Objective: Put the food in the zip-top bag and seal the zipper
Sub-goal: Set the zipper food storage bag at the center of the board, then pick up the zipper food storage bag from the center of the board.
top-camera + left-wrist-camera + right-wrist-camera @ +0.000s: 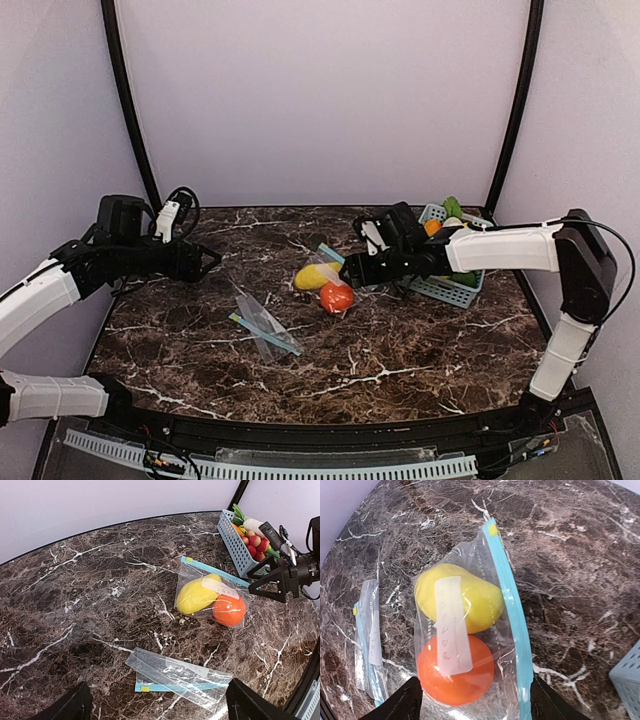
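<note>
Items on my screens:

1. Zip-top bag point(327, 268), mid-table, lying flat. It holds the yellow oblong point(313, 276) and the orange-red ball point(336, 297), which touch. I cannot tell if the blue zipper is shut.
2. Second bag point(263, 323), flat and nearer, left of the first.
3. Blue basket point(455, 290), far right, holding the green piece point(453, 207) and the white oblong point(255, 524).
4. Right gripper point(250, 582), fingers spread, holding nothing, just right of the filled bag.
5. Left gripper point(212, 260), fingers spread wide, holding nothing, at far left, well apart from both bags.
</note>
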